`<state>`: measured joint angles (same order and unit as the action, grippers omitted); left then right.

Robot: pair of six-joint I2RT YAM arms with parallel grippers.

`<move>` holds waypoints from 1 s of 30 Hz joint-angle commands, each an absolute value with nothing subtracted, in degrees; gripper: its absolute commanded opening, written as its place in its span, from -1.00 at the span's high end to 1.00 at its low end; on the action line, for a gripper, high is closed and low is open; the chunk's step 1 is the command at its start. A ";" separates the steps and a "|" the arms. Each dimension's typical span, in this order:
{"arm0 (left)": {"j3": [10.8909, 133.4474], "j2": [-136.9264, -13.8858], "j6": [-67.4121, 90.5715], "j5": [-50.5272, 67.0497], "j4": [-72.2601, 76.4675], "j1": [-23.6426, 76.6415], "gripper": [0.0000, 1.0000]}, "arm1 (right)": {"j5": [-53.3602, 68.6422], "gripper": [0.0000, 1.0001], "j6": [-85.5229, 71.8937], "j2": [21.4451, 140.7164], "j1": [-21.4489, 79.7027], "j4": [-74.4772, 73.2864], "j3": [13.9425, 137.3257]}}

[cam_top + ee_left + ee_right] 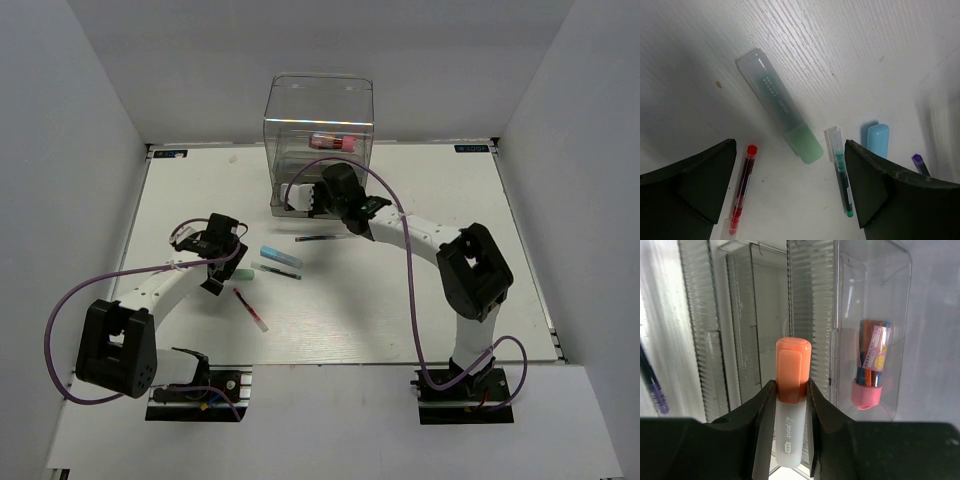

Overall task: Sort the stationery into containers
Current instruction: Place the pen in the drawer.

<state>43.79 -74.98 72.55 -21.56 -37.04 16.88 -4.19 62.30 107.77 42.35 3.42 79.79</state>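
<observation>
My right gripper (325, 195) is shut on the orange-grey marker (792, 390), cap forward, at the front of the clear drawer box (318, 140). The box fills the right wrist view (740, 340). The chunky pink tube (870, 365) lies inside one drawer. My left gripper (222, 262) is open and empty above the table. Between its fingers in the left wrist view lie the pale green marker (780, 107), the red-white pen (742, 187) and a thin green pen (841, 177). The light blue marker (875, 140) lies just beyond.
A thin dark pen (318, 238) lies on the table in front of the box. A purple pen tip (920, 164) shows at the right of the left wrist view. White walls enclose the table on three sides.
</observation>
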 commanded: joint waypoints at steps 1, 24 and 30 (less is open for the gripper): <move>45.26 -74.36 71.54 -21.01 -37.53 16.26 -0.98 | -3.25 0.41 61.70 108.80 41.49 8.17 80.16; 42.01 -77.78 73.13 -17.67 -35.60 15.73 -0.78 | 8.96 -0.14 32.18 84.03 40.96 0.18 64.88; 46.05 -83.94 73.13 -16.52 -34.45 14.16 -0.65 | 10.55 -0.14 27.51 76.21 40.96 -3.33 56.34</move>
<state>43.55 -82.87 72.79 -16.86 -35.73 15.05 8.51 32.12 78.37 40.99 -0.64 58.48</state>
